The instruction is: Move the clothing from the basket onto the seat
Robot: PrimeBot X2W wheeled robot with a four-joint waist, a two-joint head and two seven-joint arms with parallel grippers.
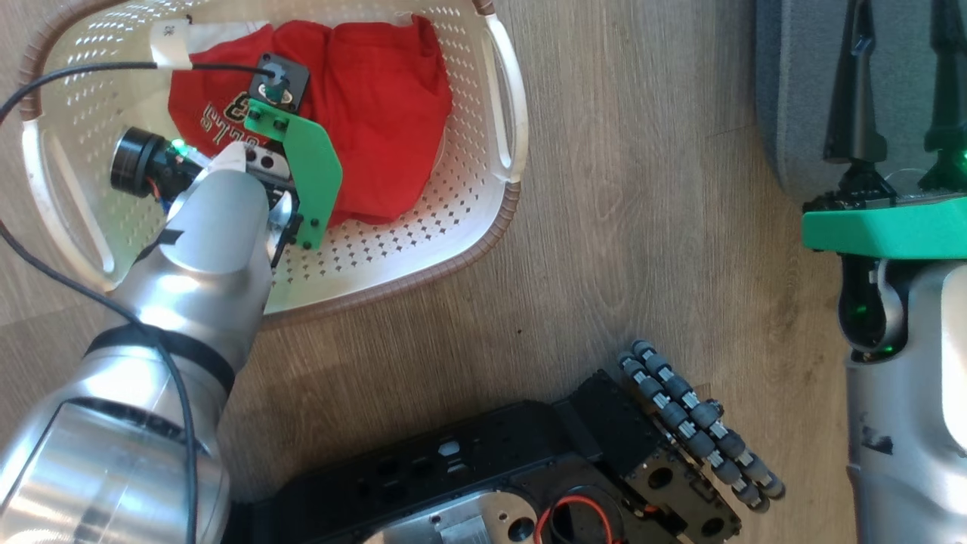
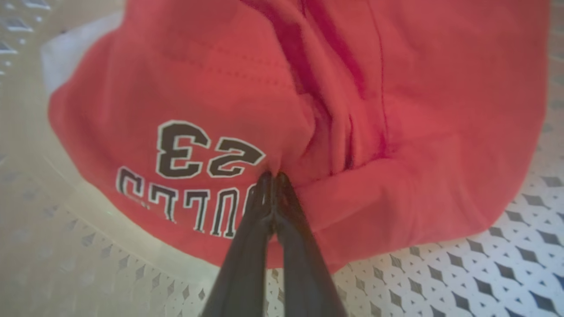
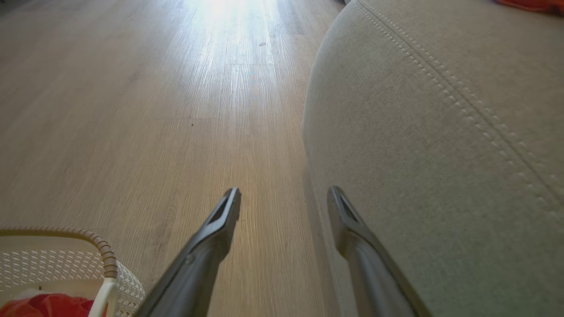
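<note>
Left wrist view | left hand (image 2: 273, 176) clamped on clothing (image 2: 211, 83) inside basket (image 2: 506, 251) | right hand (image 3: 283, 191) apart beside seat (image 3: 440, 132)

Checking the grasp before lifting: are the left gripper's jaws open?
No, the jaws of the left gripper are shut, pinching a fold of the red jersey beside its number.
</note>
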